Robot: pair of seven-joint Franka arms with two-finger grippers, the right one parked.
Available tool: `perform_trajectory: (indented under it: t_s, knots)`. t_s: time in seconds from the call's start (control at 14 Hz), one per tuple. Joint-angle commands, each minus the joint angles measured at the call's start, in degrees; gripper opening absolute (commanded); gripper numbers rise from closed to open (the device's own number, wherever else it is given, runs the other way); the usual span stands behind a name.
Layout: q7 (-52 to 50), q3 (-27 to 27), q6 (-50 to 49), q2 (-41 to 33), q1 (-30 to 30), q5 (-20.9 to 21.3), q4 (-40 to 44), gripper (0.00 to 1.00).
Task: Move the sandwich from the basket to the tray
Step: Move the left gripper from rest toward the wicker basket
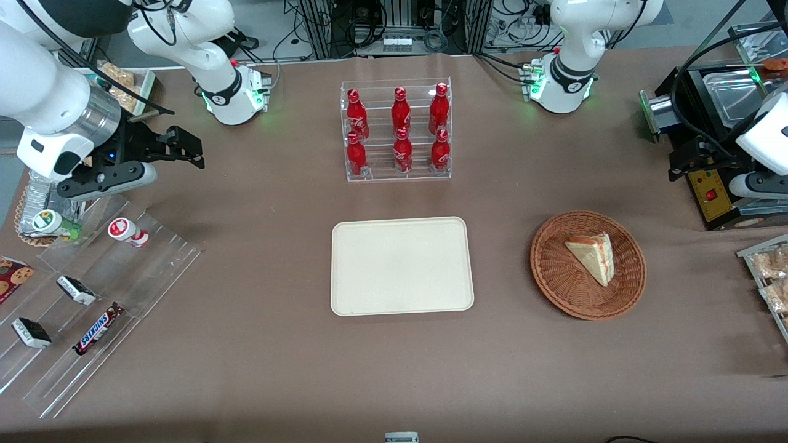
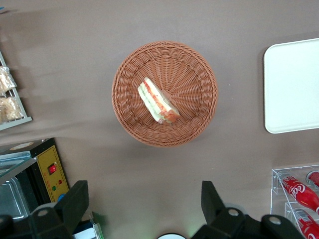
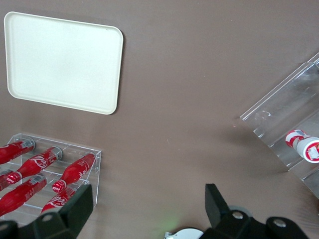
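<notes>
The sandwich (image 1: 592, 257) (image 2: 158, 101), a pale bread wedge with red-orange and green filling, lies in the round brown wicker basket (image 1: 554, 274) (image 2: 124, 114). The cream tray (image 1: 401, 266) (image 2: 291, 84) (image 3: 62, 62) lies flat and bare beside the basket, toward the parked arm's end. My gripper (image 1: 680, 163) (image 2: 144, 204) hangs high above the table, farther from the front camera than the basket and toward the working arm's end. It is open wide, with only bare tabletop between its black fingers (image 2: 75, 204).
A clear rack of red cola bottles (image 1: 397, 132) stands farther back than the tray. A black machine with a yellow panel (image 1: 714, 194) sits off to the side of my gripper. Wrapped pastries (image 1: 769, 277) lie at the working arm's table edge. Clear snack racks (image 1: 92, 295) fill the parked arm's end.
</notes>
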Motion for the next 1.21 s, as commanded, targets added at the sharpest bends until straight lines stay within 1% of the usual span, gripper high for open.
perform_trajectory:
  t_s: [0.0,0.5,0.71,0.86,1.14]
  knots:
    - [0.7,0.6,0.3,0.5,-1.1,0.9,0.3,1.00]
    - [0.6,0.0,-0.6,0.1,-1.0,1.0,0.3,1.00]
    - [0.6,-0.4,-0.6,0.2,-1.1,1.0,-1.1,1.00]
    - [0.4,-0.4,3.0,0.4,-1.1,1.0,-5.5,1.00]
    - [-1.1,-0.2,21.4,0.2,-0.9,1.1,-21.4,1.00]
